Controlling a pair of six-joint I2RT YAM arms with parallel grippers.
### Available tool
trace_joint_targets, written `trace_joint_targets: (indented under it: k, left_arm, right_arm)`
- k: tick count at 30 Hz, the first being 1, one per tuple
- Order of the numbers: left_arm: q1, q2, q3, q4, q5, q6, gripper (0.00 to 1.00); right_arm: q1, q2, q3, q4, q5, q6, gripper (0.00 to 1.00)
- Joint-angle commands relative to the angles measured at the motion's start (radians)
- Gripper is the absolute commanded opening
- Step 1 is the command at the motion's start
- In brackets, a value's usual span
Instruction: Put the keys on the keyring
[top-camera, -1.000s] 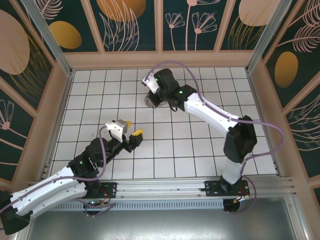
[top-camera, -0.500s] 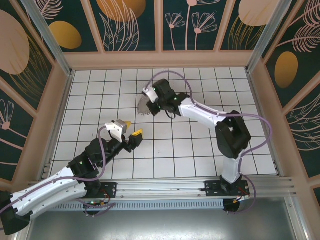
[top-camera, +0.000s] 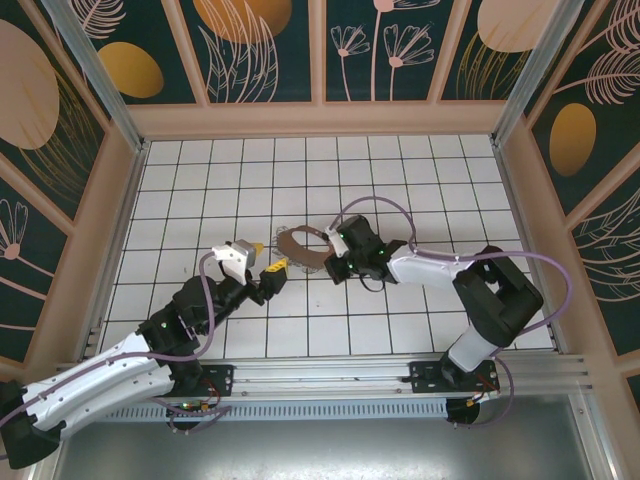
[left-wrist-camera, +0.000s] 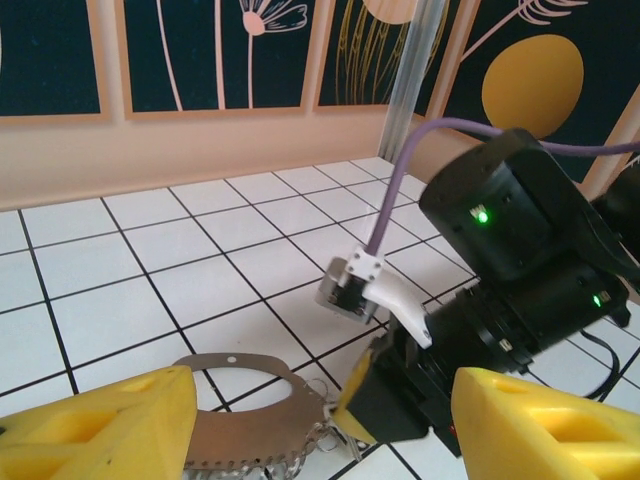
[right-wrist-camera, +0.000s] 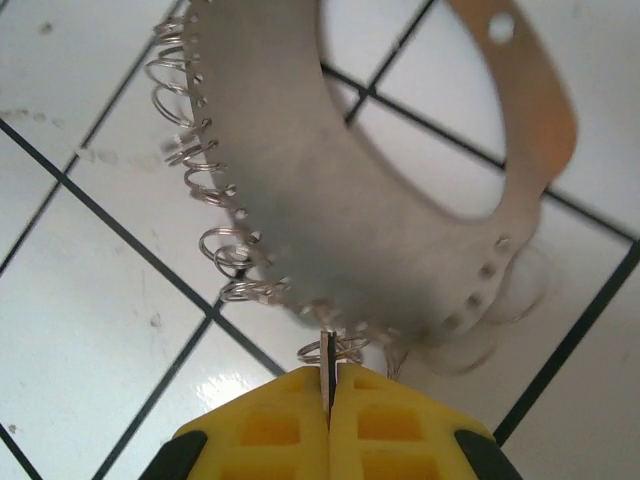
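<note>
The keyring (right-wrist-camera: 330, 180), a flat crescent band of dull silvery sheet metal punched with small round holes and fringed along its outer edge with thin wire split rings, sits near the middle of the glossy white tiled floor (top-camera: 200, 180) with its black grout lines. The right gripper (right-wrist-camera: 328, 385), with blocky matte yellow plastic fingers, is pressed tight together on a thin wire ring at the band's near edge. Just left of the band, the left gripper (top-camera: 266, 256) has its matching yellow fingers (left-wrist-camera: 120, 425) spread well apart, gripping nothing.
</note>
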Motion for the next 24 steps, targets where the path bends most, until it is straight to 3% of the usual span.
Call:
trace_joint_targets:
  k: [1,11,17,18,19,23,24]
  left_arm:
    - [-0.004,-0.004,-0.007,0.042,0.013,-0.021,0.68]
    - [-0.005,-0.001,-0.007,0.032,0.018,-0.031,0.71]
    - [-0.004,0.028,0.004,0.018,0.014,-0.033,0.74]
    - [-0.004,0.041,0.016,0.006,0.009,-0.036,0.90]
    - [-0.004,0.056,0.029,-0.007,0.001,-0.037,0.99]
    - [-0.004,0.090,0.069,-0.038,-0.020,-0.049,0.99]
    - [-0.004,0.093,0.077,-0.040,-0.032,-0.047,0.99]
  right_arm:
    - [0.007,-0.041,-0.047,0.082,-0.002,0.092,0.00]
    - [0.006,-0.075,-0.162,0.121,0.034,0.164,0.00]
    - [0.021,-0.173,-0.163,0.053,0.131,0.137,0.17]
    - [0.023,-0.204,-0.168,0.037,0.157,0.132,0.22]
    - [0.024,-0.237,-0.173,0.020,0.183,0.128,0.27]
    - [0.022,-0.369,-0.168,-0.049,0.291,0.086,0.43]
    - [0.021,-0.404,-0.158,-0.065,0.315,0.068,0.54]
